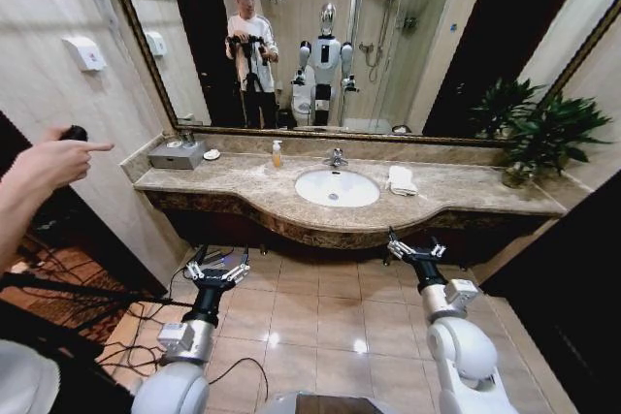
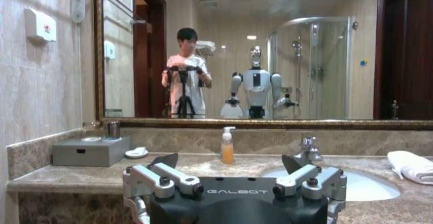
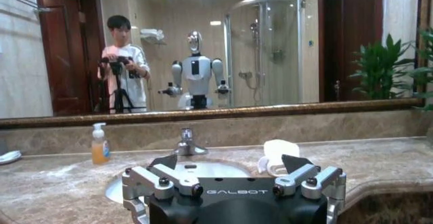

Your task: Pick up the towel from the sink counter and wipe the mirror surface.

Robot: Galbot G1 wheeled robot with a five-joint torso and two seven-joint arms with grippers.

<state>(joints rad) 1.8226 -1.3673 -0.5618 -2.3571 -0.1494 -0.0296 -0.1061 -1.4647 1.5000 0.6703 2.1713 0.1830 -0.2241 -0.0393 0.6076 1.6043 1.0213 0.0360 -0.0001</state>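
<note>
A folded white towel (image 1: 401, 180) lies on the sink counter (image 1: 466, 191), just right of the white basin (image 1: 337, 188). It also appears as the towel (image 2: 412, 166) in the left wrist view and the towel (image 3: 277, 155) in the right wrist view. The wide mirror surface (image 1: 388, 16) spans the wall behind the counter. My left gripper (image 1: 215, 266) and right gripper (image 1: 411, 245) hang open in front of the counter, above the tiled floor, both short of the curved edge. Nothing sits between the fingers of the left gripper (image 2: 230, 162) or the right gripper (image 3: 230, 162).
An orange soap bottle (image 1: 277, 154) and a chrome faucet (image 1: 336, 156) stand behind the basin. A grey box (image 1: 177, 154) sits at the counter's left end, a potted plant (image 1: 539, 138) at the right. A person's arm (image 1: 44, 167) reaches in at left. Cables (image 1: 146, 307) lie on the floor.
</note>
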